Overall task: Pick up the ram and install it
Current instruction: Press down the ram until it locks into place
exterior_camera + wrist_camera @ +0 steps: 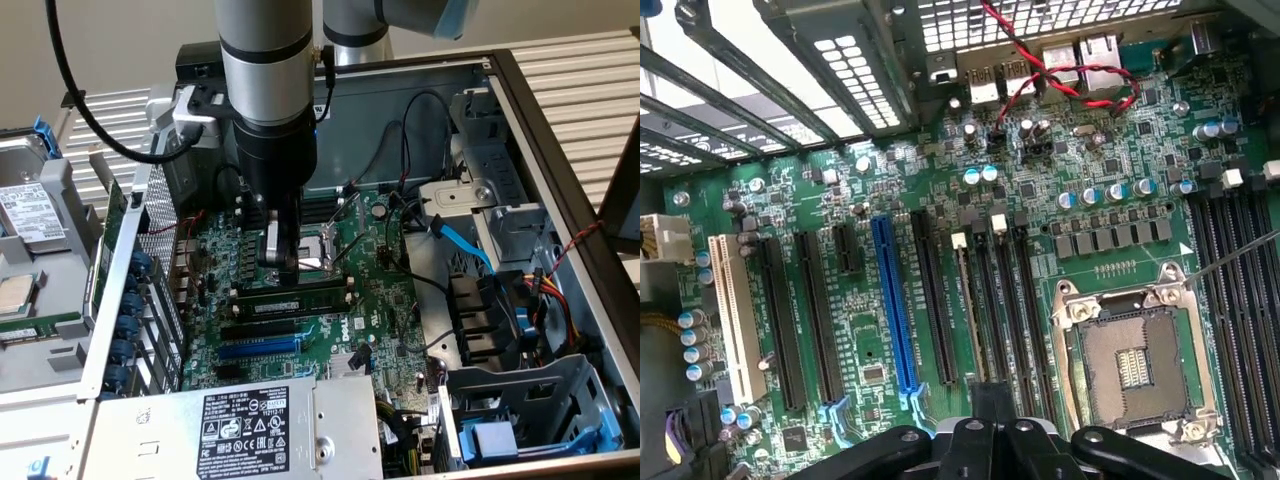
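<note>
Over CPU socket: pincer hangs low above the board, just beside the socket on its slot side.
Pincer state: fingers shut tight together; whether they pinch or only press the ram's top edge I can't tell.
Ram: green stick standing on edge in the slot row next to the socket, directly under the fingertips; in the wrist view it reads as a thin edge in the row's farthest slot from the socket, running up from the pincer.
Seating: looks in the slot, full latch not confirmable; end clips too small to read.
Landmarks: blue slot further from the socket than the ram, white slot beyond that.
Risk 1: uneven push, one end seats and the other rides up, stick tilts.
Risk 2: stick off the slot line, contacts or notch jam under force.
Risk 3: fingertips slip off the thin edge toward the open socket, pins there could bend.
Risk 4: red/black wires near the ports, well apart from the ram, low snag chance.
</note>
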`<state>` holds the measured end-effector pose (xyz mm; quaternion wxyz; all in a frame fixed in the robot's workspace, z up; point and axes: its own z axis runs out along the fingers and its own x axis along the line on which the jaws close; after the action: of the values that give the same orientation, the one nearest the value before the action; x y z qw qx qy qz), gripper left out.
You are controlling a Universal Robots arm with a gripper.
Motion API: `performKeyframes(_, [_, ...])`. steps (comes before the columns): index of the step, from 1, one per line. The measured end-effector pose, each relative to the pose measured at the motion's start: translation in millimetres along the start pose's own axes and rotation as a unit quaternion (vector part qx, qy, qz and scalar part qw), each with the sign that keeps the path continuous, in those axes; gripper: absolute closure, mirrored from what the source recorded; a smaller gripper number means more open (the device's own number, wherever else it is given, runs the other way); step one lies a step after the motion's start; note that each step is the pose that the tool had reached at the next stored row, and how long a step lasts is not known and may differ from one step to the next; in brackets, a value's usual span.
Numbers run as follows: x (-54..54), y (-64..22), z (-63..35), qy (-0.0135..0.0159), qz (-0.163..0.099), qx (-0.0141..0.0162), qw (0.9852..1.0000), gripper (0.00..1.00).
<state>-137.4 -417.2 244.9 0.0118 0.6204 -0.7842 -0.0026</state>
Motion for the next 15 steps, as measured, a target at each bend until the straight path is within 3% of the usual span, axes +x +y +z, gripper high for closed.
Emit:
performKeyframes(8, [0.0, 0.0, 0.0, 0.0008, 0.044, -0.0014, 0.9990, 0.89])
performKeyframes(15, [0.0, 0.0, 0.1, 0.0002, 0.087, -0.0022, 0.9962, 0.89])
